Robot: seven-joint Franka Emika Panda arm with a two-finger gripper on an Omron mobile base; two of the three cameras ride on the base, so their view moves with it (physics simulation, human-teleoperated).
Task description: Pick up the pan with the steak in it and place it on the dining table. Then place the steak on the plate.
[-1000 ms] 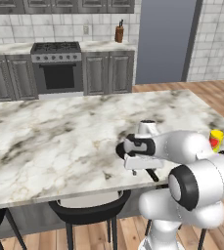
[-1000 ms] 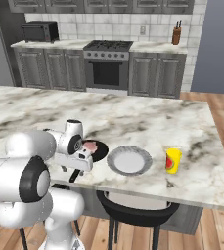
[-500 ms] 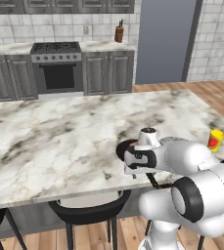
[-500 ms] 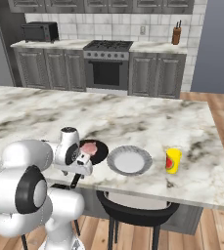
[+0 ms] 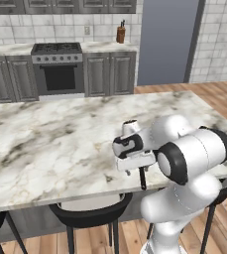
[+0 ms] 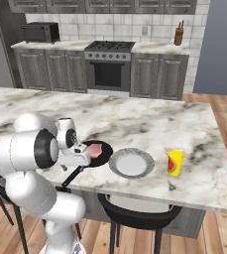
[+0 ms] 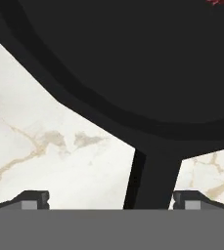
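Note:
The black pan (image 6: 99, 154) rests on the dining table (image 6: 149, 124) near its front edge, with the pink steak (image 6: 95, 149) inside it. Its thin handle (image 6: 71, 177) sticks out over the table edge. My gripper (image 6: 76, 159) hovers just above the root of the handle, open, touching nothing. In the hand view the pan (image 7: 133, 58) lies under the hand, its handle (image 7: 152, 180) runs down between my spread fingertips (image 7: 33, 199), and a sliver of steak (image 7: 222, 2) shows at the top. The pale plate (image 6: 131, 162) lies right beside the pan. The handle (image 5: 142, 178) hangs below my gripper (image 5: 135, 166).
A yellow cup (image 6: 175, 162) stands on the table to the right of the plate. Black stools (image 6: 140, 216) (image 5: 90, 213) are tucked under the table's front edge. Grey cabinets and a stove (image 6: 108, 64) line the far wall.
The arm's elbow has swung and the hand has shifted a little over the handle. The pan has turned and shifted a little with the steak in it; the plate has stayed put.

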